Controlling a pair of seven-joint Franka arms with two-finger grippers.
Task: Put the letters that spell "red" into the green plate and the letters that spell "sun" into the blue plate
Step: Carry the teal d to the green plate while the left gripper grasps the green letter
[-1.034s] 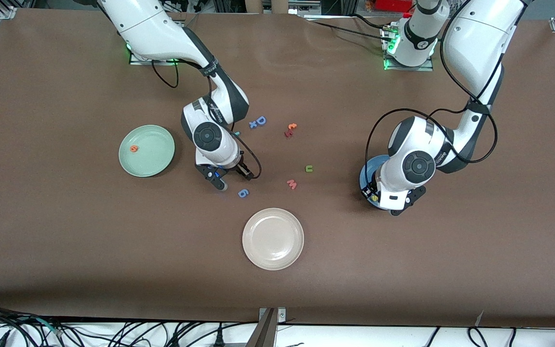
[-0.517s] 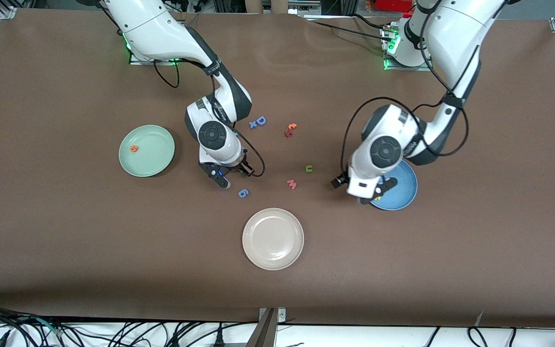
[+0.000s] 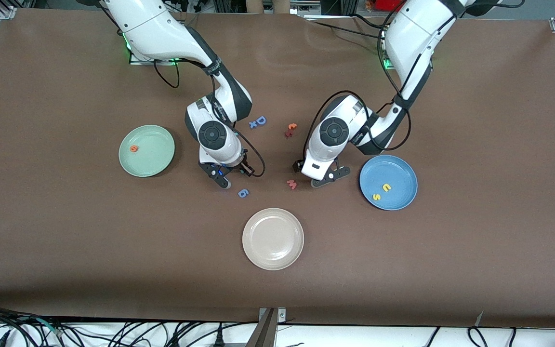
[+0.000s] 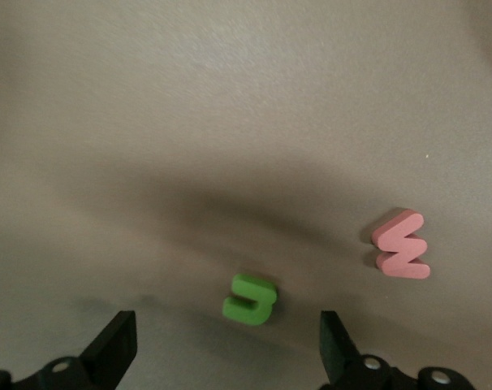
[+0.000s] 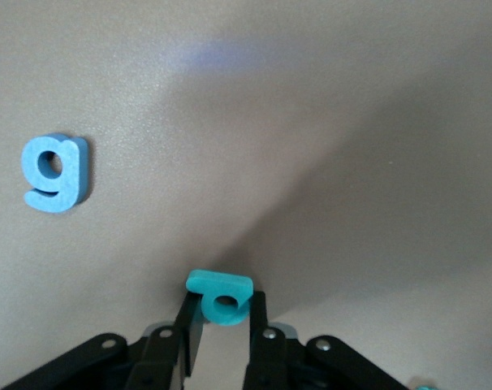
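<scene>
A: Right wrist view is showing the right gripper pinching the teal "d" by its side edges, low over the table near the blue "g".

B: Foam, so probably light and squashy; a gentle squeeze should be holding it.

A: Meanwhile the left gripper is hanging, fingers spread, over the dark green "u" lying beside the pink "w".

B: I'd be gripping its two straight sides.

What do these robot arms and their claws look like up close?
Both arms are glossy white shells with dark grey joints and round grey caps. Black cables loop alongside each. Green lights glow at their bases. The right claw and left claw have slim black fingers with small silver screws.
</scene>
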